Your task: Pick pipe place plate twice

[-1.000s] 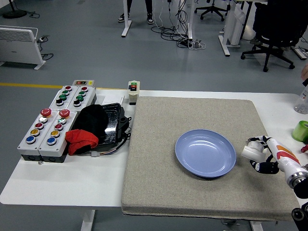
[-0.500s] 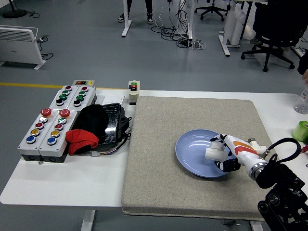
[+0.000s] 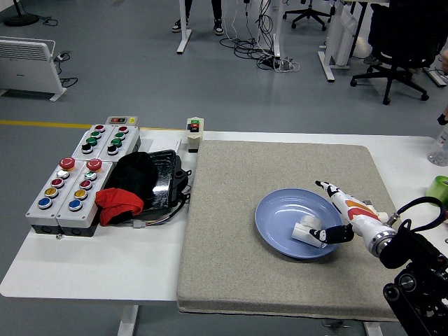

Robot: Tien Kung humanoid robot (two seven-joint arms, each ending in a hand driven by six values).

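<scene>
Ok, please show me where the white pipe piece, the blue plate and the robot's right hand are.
white pipe piece (image 3: 306, 232), head view, its middle.
blue plate (image 3: 274, 210), head view, bare left inner surface.
right hand (image 3: 337, 215), head view, middle of the hand.

White table (image 3: 98, 262) bears grey mat (image 3: 231, 280), button boxes (image 3: 70, 189).

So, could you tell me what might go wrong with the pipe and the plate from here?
The short white pipe piece lies in the round blue plate, close to its near right rim, and might roll or tip out. The right hand is over the plate with a fingertip beside the pipe; pulling away could drag the pipe along or nudge the plate across the grey mat.
</scene>
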